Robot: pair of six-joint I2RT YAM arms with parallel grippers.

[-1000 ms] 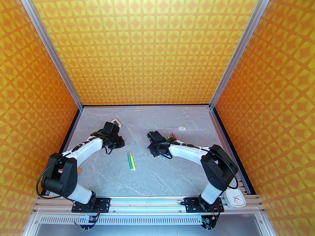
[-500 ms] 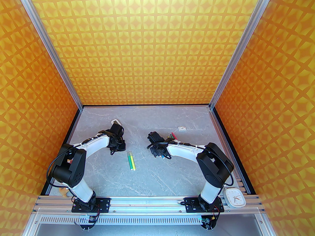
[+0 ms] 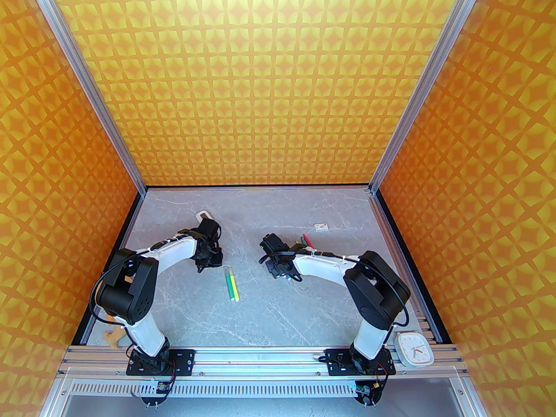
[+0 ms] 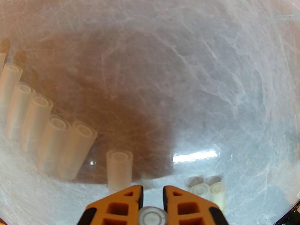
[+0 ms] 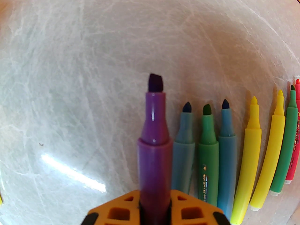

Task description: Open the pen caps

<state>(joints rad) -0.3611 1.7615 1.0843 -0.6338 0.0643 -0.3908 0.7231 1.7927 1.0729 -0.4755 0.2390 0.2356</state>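
Observation:
My left gripper is shut on a translucent pen cap, whose round end shows between the orange fingers, low over the table. Several loose pen caps lie in a row to its left, one cap lies just ahead, and two more lie to the right. My right gripper is shut on a purple pen with its dark tip bare. Beside it lie several uncapped pens in teal, green, blue, yellow and pink. Between the left gripper and the right gripper, a green and a yellow pen lie side by side.
A white clock sits at the near right corner. A small card lies at the back right and a white object behind the left gripper. A tan item lies by the left arm's base. Patterned walls enclose three sides.
The left arm has swung its elbow inward and its gripper has shifted slightly right and nearer. The right arm has drawn in a little. Both grips are unchanged.

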